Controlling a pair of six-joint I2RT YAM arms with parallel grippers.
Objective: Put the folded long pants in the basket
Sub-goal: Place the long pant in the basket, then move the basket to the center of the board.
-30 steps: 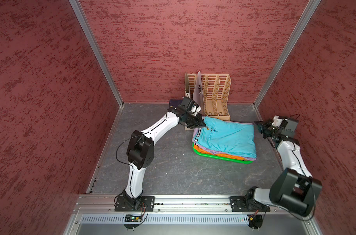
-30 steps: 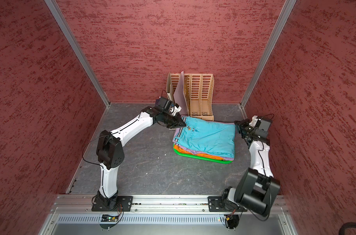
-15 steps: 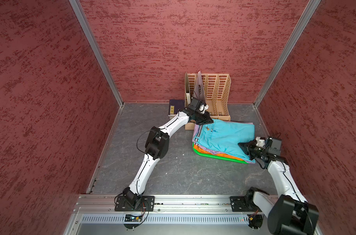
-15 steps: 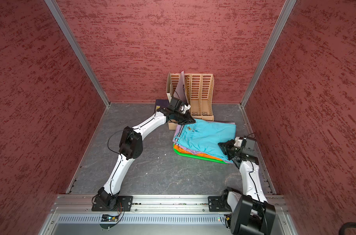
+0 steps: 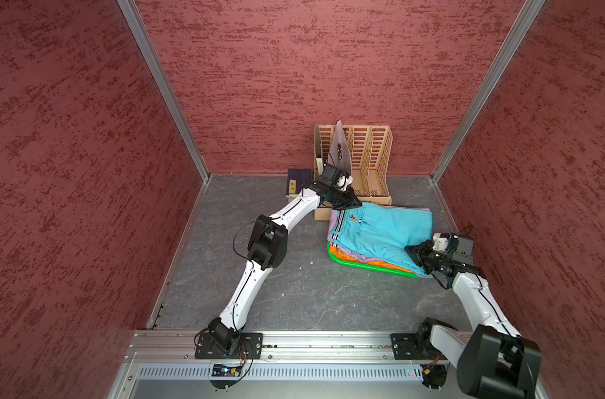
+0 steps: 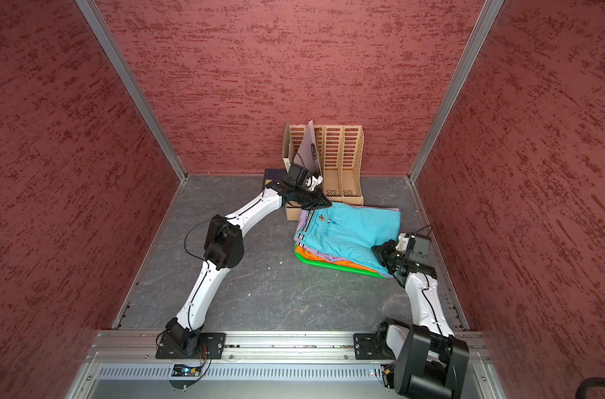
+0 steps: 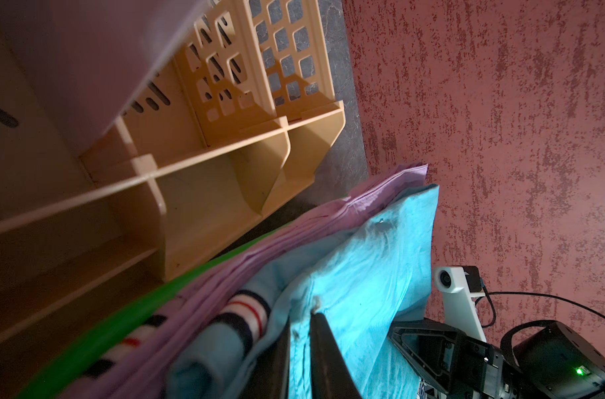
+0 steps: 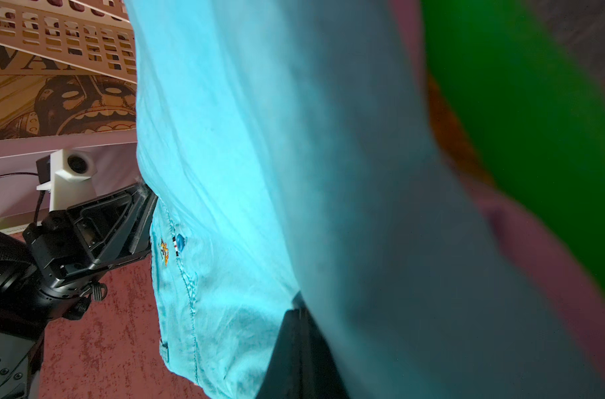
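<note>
**A:** Basket contents?

**B:** The green basket [image 5: 373, 269] sits on the counter [image 5: 294, 276] under both sets of fingers. It holds a stack of folded pants: teal pants [image 5: 380, 231] on top, lilac pants [image 7: 328, 214] under them, orange pants [image 6: 315, 256] lower. I can't see anything below the orange. The stack spills past the rim beside the right fingers.

**A:** Finger state?

**B:** The left fingers [image 7: 325, 352] are closed on the teal pants' striped-waistband corner, with cloth between them. The right fingers [image 8: 294, 352] are closed on the diagonally opposite teal corner. Both fingers show there, pressed together side by side.

**A:** Anything crowding them?

**B:** A beige file organiser [image 5: 370, 162] stands just behind the left fingers, near the basket rim. A lilac sheet [image 5: 341, 148] leans in one slot. A small cardboard box [image 5: 322, 215] sits under the left wrist, and a dark blue book [image 5: 297, 181] lies beyond it, beside the organiser. The red side wall [image 5: 536, 207] is close behind the right fingers.
</note>
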